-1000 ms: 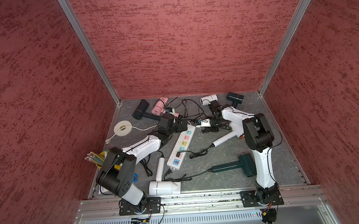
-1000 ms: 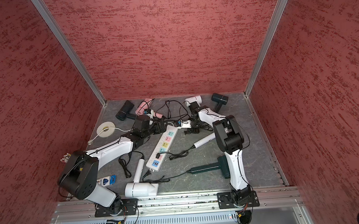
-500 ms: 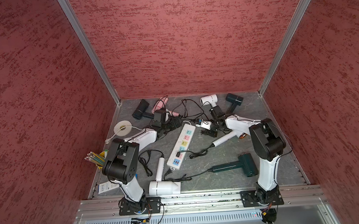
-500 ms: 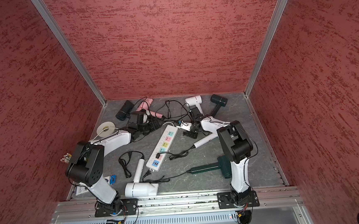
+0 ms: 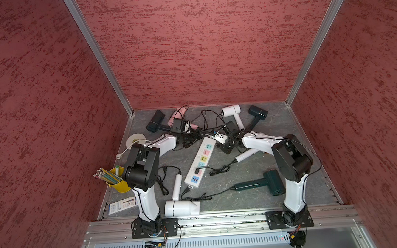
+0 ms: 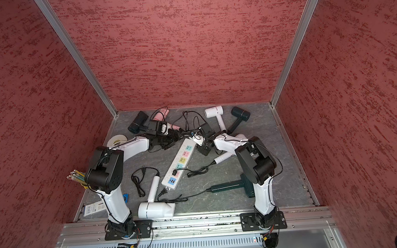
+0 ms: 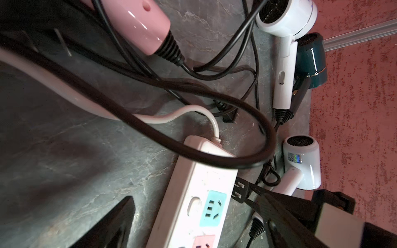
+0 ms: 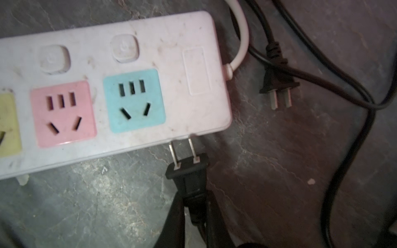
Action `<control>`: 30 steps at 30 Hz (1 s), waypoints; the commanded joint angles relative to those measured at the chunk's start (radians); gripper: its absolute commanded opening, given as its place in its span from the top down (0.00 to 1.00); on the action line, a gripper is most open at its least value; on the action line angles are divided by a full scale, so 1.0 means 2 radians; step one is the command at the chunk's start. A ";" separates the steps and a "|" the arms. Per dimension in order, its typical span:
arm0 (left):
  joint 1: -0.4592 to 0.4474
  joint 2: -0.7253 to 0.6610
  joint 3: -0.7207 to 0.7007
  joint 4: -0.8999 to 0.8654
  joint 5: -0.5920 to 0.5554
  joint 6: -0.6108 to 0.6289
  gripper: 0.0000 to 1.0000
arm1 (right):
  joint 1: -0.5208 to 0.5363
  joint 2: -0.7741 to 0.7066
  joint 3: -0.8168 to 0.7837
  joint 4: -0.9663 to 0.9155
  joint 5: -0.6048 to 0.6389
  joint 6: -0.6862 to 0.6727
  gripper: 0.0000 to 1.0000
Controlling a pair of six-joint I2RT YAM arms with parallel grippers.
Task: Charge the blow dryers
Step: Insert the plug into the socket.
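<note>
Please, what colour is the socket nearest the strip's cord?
Light blue socket; clearest in right wrist view.

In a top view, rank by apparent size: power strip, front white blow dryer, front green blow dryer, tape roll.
1. power strip
2. front white blow dryer and front green blow dryer: they look about alike, so not ranked
3. tape roll: smallest, though it lies farther from the camera

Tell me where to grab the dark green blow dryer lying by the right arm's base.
Take the dark green dryer by its handle's middle, straight down from above, jaws across its width. It lies flat on the table; the handle is slim, straight and clear, the head bulky.
</note>
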 commanded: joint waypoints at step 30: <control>-0.032 0.072 0.044 0.011 0.069 0.028 0.40 | 0.008 -0.031 -0.021 -0.043 -0.037 0.044 1.00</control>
